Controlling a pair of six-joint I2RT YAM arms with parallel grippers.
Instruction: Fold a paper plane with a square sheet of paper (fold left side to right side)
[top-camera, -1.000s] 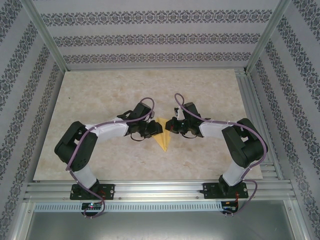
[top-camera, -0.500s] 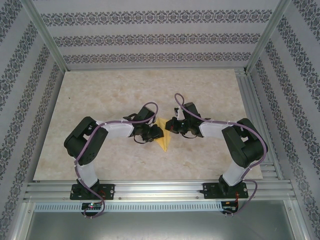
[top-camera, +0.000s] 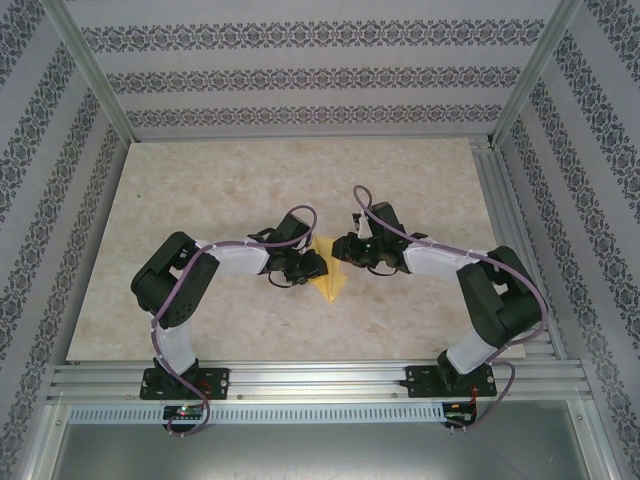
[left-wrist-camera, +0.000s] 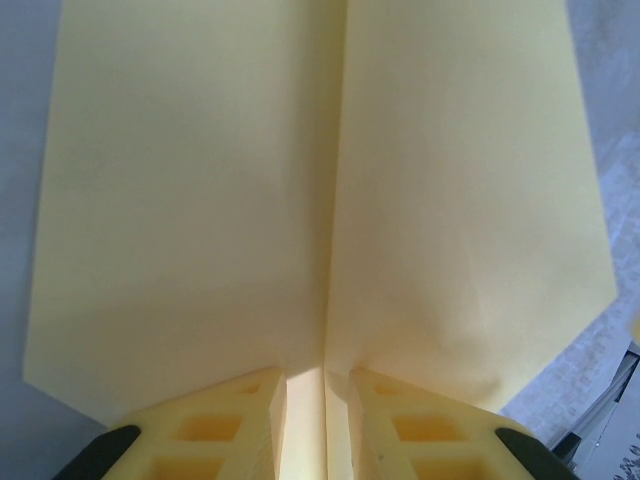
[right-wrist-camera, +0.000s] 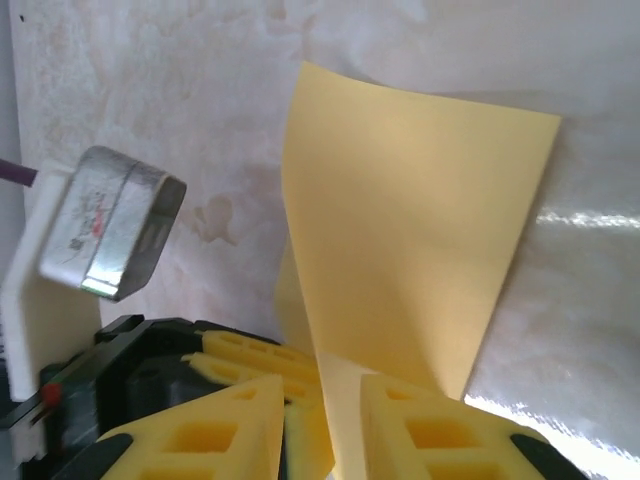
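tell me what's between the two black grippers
The folded yellow-orange paper sheet lies between the left gripper and right gripper, seen in the top external view.

Materials and surface finish.
Yellow paper (left-wrist-camera: 200, 200) matt, smooth, sharply creased; left pincer (left-wrist-camera: 318, 372) fingers (left-wrist-camera: 215, 430) matt ribbed yellow plastic; tabletop (right-wrist-camera: 600, 300) beyond right pincer (right-wrist-camera: 322, 385) glossy, marbled.
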